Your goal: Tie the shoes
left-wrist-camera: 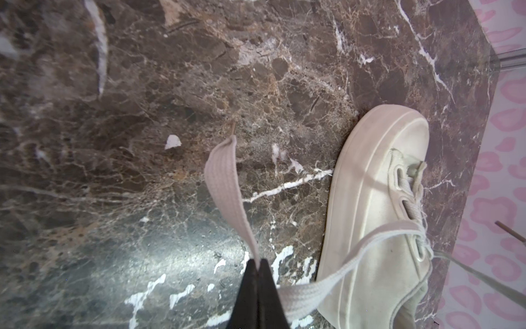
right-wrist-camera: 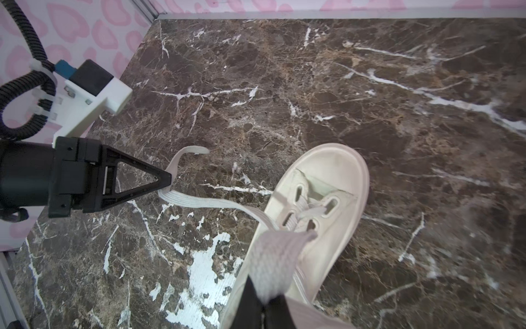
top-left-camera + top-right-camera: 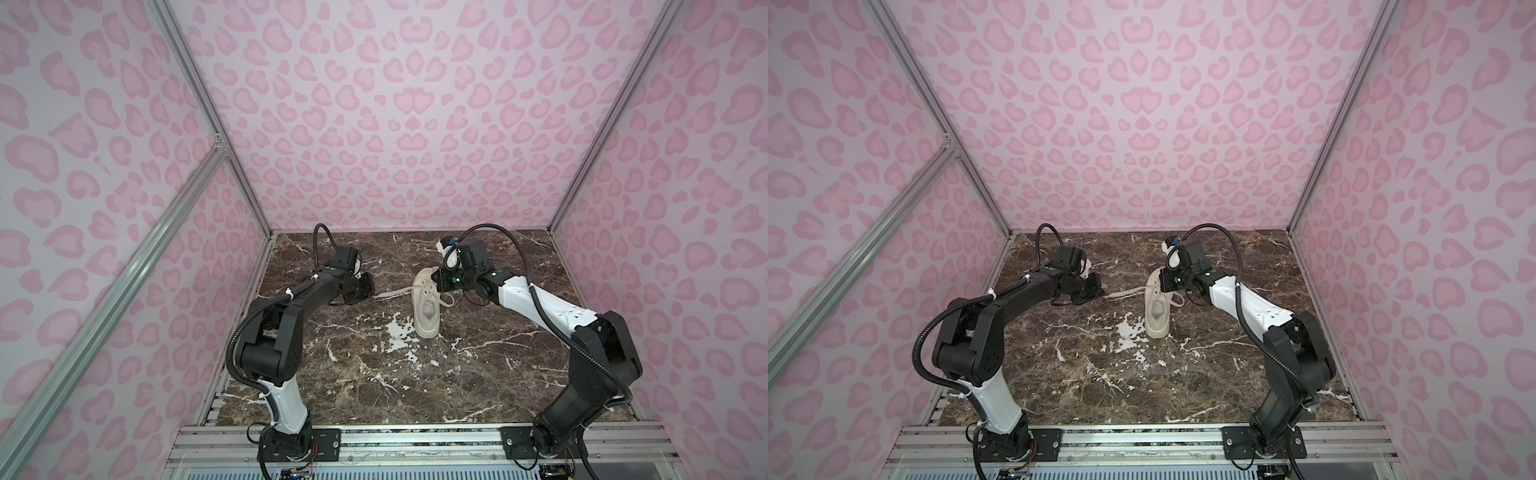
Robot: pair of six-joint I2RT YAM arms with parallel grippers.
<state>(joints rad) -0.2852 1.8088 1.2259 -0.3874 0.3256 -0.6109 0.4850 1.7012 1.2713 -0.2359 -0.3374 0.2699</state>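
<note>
Roughly mid-bench, shoe is stood on its sole, heel nearest arm bases, toe twd back wall. L hand is clamped on one lace, drawn out sideways, prob. to keep ends apart. R hand is clamped on other lace, lifted over eyelets. No knot formed yet.

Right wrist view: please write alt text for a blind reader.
A cream sneaker sits on a brown marble table, untied. The right end effector pinches one flat lace close to the camera; the left end effector pinches the other lace.
</note>
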